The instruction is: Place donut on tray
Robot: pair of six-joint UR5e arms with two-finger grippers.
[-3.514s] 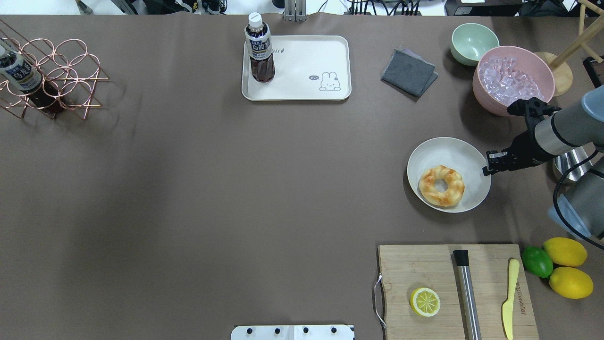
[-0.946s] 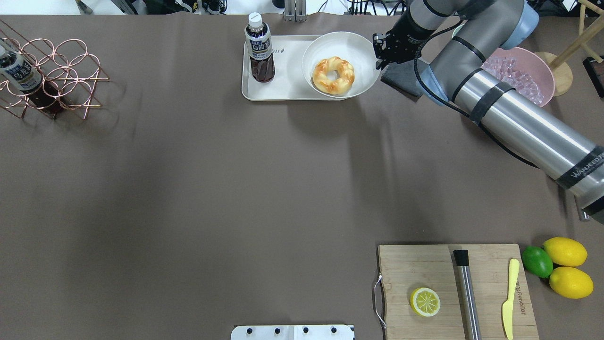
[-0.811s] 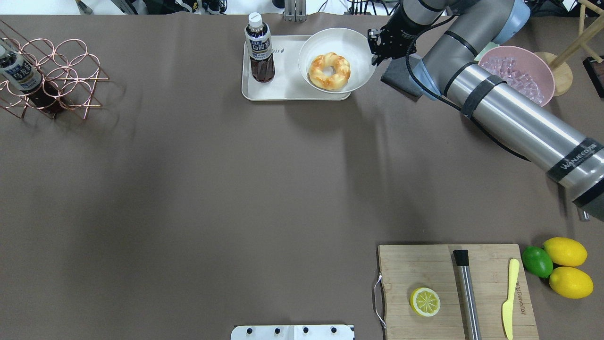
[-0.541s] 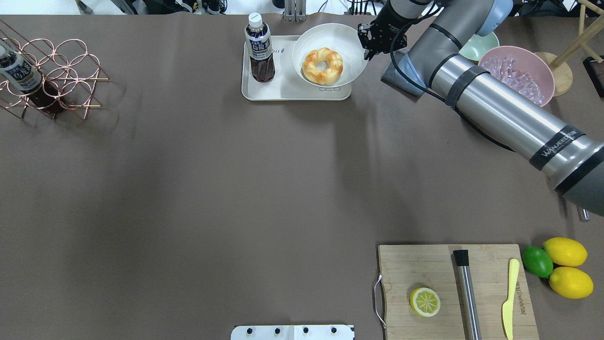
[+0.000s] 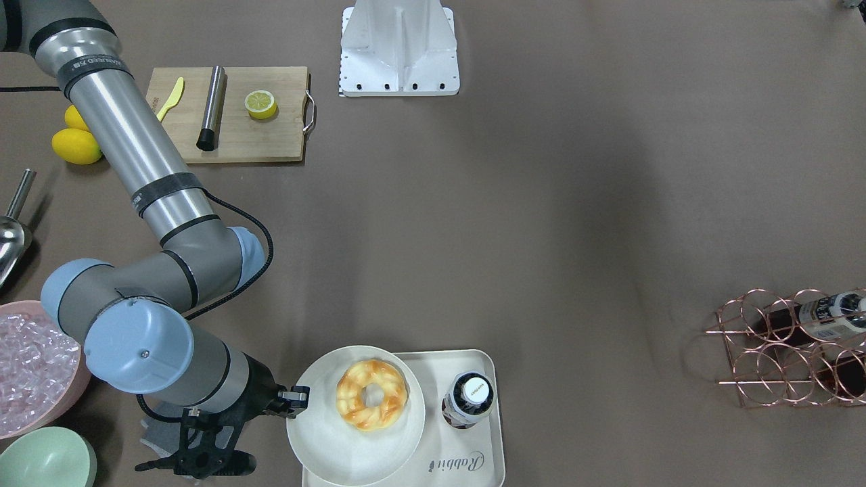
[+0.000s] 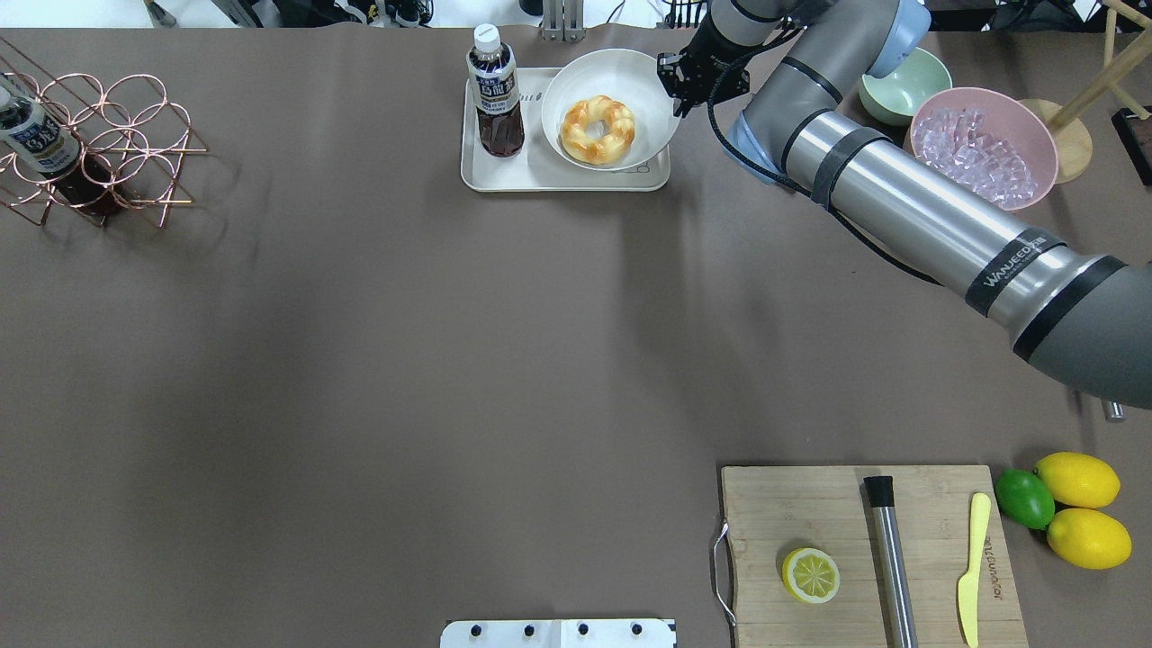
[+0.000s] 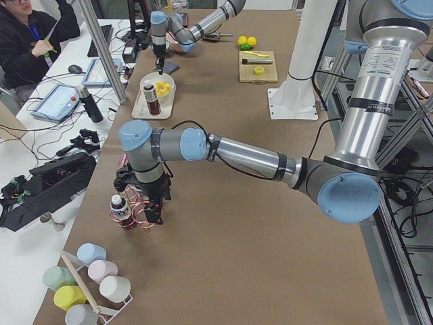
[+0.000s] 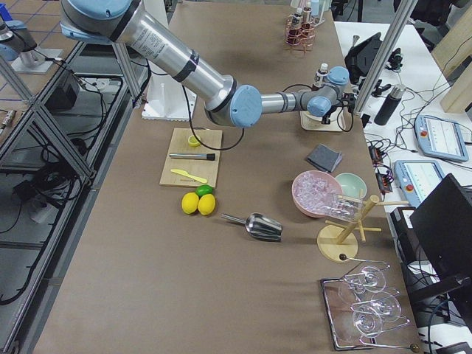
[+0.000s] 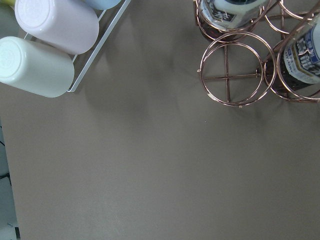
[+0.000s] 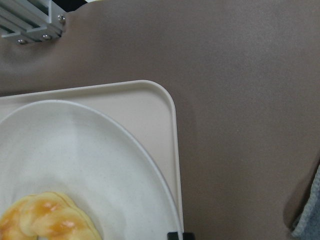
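While tight on plate (image 5: 338, 450), end effector (image 5: 300, 399).

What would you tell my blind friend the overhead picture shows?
The right gripper pinches the rim of a white plate carrying the donut, over the cream tray. A dark drink bottle stands on the tray beside it.

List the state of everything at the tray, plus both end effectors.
tray: lying flat
bottle: upright on the tray, capped
plate: held by its rim over the tray
donut: lying on the plate
right end effector: shut on the plate's rim
left end effector: empty
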